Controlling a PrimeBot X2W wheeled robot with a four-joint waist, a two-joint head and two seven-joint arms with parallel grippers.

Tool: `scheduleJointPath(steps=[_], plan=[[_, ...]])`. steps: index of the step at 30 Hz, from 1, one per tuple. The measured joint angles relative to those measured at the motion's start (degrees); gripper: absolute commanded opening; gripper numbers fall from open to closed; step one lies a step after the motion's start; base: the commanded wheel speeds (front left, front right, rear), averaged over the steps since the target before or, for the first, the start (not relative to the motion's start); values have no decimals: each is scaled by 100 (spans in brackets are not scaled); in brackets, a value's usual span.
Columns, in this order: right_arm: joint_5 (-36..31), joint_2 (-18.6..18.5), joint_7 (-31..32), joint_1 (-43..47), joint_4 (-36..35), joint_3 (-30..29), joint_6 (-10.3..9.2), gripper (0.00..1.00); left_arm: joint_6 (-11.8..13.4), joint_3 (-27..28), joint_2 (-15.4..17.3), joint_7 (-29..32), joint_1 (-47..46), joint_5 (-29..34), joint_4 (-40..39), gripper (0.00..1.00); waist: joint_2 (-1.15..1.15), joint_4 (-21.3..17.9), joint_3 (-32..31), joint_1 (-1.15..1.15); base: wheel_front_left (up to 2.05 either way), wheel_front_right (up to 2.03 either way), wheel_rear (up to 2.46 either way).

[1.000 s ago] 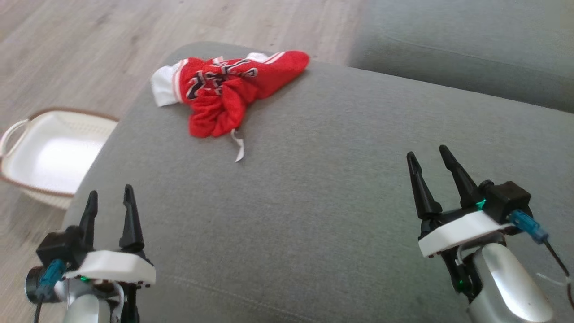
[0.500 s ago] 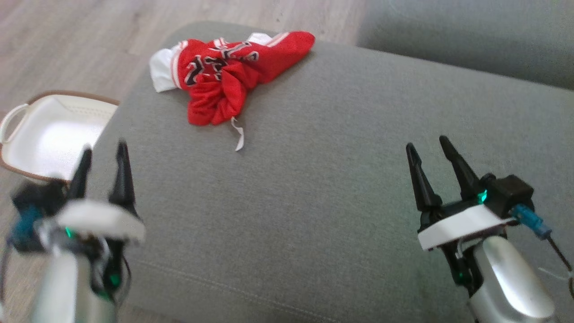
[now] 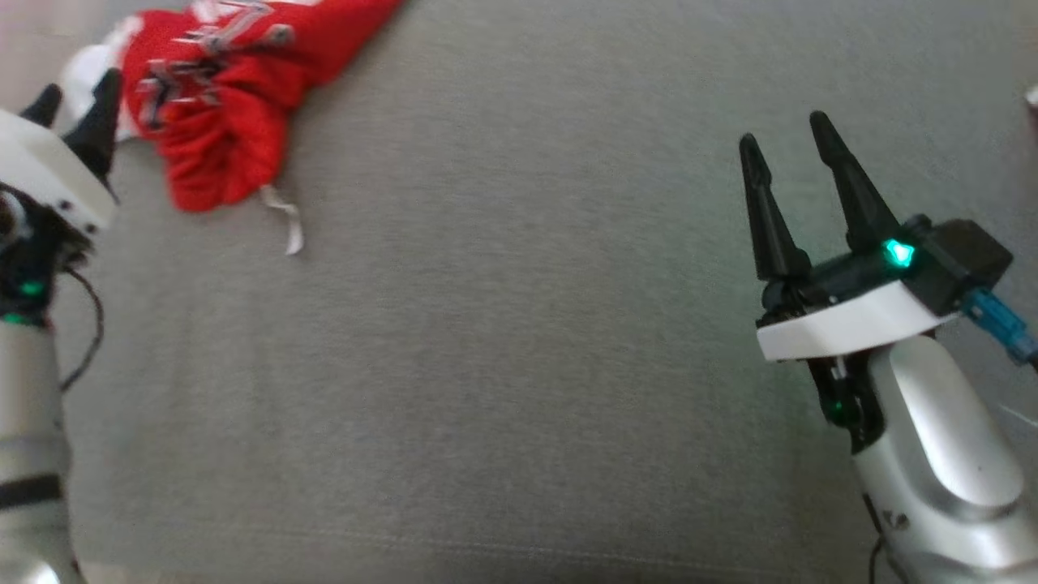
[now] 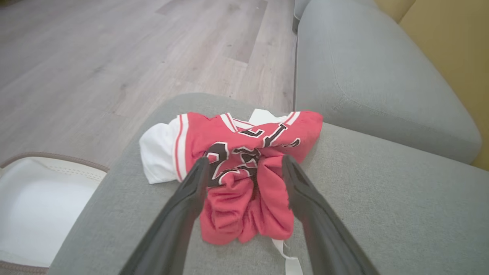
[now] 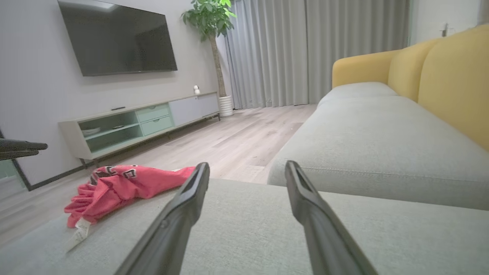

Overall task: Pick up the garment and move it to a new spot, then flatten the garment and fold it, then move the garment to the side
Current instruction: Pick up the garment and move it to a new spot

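Camera dipped and shifted; my left claw (image 3: 75, 96), wide open and empty, has closed in just beside crumpled red garment (image 3: 219, 146) at sofa (image 3: 519, 341) corner. Right claw (image 3: 791, 134) open, empty, well apart. Pickup next, I judge.

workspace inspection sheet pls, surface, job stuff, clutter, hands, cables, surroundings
surface: grey sofa cushion, bare apart from the garment and the edge of something at the far right
job's things: red jersey with white trim, crumpled near the cushion's far corner, not flattened or folded
clutter: white basket on the floor beside the cushion
hands: left hand open, aimed at the jersey, contact unclear; right hand open over bare cushion, apart from the jersey
cables: blue plug at the right wrist; thin black cable looped at the left wrist
surroundings: wood floor, wall tv, low cabinet, potted plant, curtains, yellow sofa back
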Motion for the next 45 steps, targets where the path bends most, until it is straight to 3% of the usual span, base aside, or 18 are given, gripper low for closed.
scheduleJointPath(steps=[9, 18, 19, 20, 21, 29, 34, 40, 45], plan=[[1, 127, -2, -469, -113, 181, 0, 100, -66, -9, 561, 420, -1048, -102, 1741, 100, 0, -997, 744, 0, 0, 0, 0], [58, 165, -9, -476, -23, 202, 0, 100, 62, -111, 1069, 762, -1378, 103, 3059, 100, 0, -1621, 1079, -2, 0, 0, 0], [58, 164, -10, -476, 8, 181, 0, 100, 62, -115, 1071, 747, -1409, 103, 3134, 95, 0, -1638, 1060, -1, 0, 0, 0], [58, 165, -10, -476, 36, 169, 0, 100, 64, -120, 1070, 658, -1429, 104, 3211, 44, 0, -1643, 1027, -1, 0, 0, 0], [58, 165, -10, -474, 62, 167, 0, 100, 64, -137, 1068, 553, -1434, 107, 3299, 0, 0, -1639, 985, -2, 0, 0, 0], [78, 175, -14, -423, 138, 159, 0, 100, -73, -597, 1016, -48, -1418, 300, 3455, 0, 0, -1570, 512, -2, 0, 0, 0], [151, 242, -18, -207, 244, 146, 0, 100, -94, -1194, 989, -198, -1423, 409, 3130, 0, 0, -1525, 23, -2, 0, 0, 0], [209, 285, -18, 120, 346, 33, 0, 100, -94, -2239, 932, -105, -1422, 14, 1974, 0, 0, -1543, -582, -2, 0, 0, 0], [209, 289, -18, 169, 370, -56, 0, 100, -94, -2724, 983, 174, -1382, -582, 751, 0, 0, -1716, -898, -2, 0, 0, 0]])
